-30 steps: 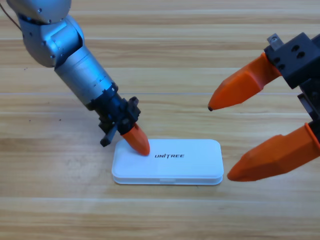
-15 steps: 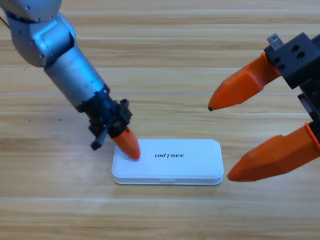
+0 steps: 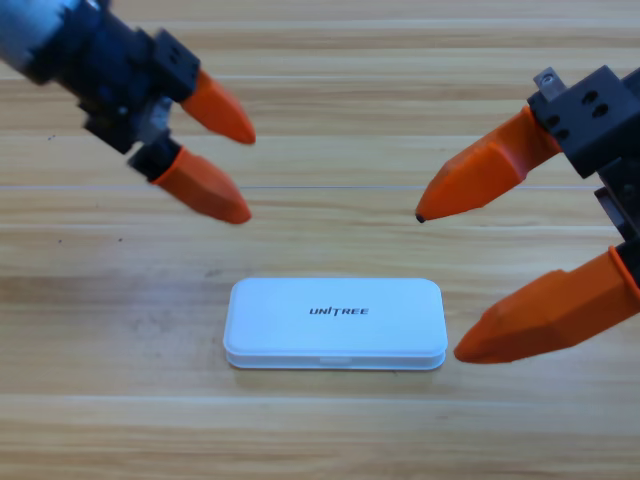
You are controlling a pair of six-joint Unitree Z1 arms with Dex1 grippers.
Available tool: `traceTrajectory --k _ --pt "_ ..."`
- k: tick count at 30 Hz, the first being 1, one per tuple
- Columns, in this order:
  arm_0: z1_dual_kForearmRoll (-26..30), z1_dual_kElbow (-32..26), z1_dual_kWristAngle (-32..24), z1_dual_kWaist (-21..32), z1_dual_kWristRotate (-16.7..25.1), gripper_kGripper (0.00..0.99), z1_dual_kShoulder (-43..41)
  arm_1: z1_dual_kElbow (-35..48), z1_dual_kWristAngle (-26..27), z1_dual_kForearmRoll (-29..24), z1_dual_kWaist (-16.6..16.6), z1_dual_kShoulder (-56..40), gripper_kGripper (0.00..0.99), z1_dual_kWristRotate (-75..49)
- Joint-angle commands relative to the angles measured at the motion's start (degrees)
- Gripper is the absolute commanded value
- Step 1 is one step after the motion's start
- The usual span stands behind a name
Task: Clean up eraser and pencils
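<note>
Lifting off the closed white plastic case [image 3: 335,324], the left gripper [image 3: 245,170] is now hanging over the wooden table [image 3: 330,120], jaws parted, empty. Eraser and pencils aren't showing. At right, the waiting gripper [image 3: 440,285] is gaping wide, empty.

Black left tool [image 3: 245,170] and right tool [image 3: 440,282], tapered orange jaws.

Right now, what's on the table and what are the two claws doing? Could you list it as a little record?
case: white case, lid shut, lying flat on the table
eraser and pencils: not visible
left gripper: raised over the table at upper left, jaws open, holding nothing, apart from the case
right gripper: waiting at the right edge, jaws wide open, holding nothing
contact: neither gripper touches the case
</note>
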Motion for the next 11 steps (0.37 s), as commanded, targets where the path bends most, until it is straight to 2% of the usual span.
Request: traceTrajectory --k 1,4,11 --pt "0.37 3.14 2.65 -9.91 -6.34 0.990 -6.93 1.14 0.40 -1.08 -0.70 3.49 0.946 0.06" --pt "0.37 4.19 2.74 -12.73 -9.06 0.990 -8.68 1.14 0.40 -1.08 -0.70 3.57 0.946 0.06" --pt "-1.03 7.53 3.09 -14.22 -9.59 0.990 -11.41 1.14 0.40 -1.08 -0.70 3.57 0.946 0.06"
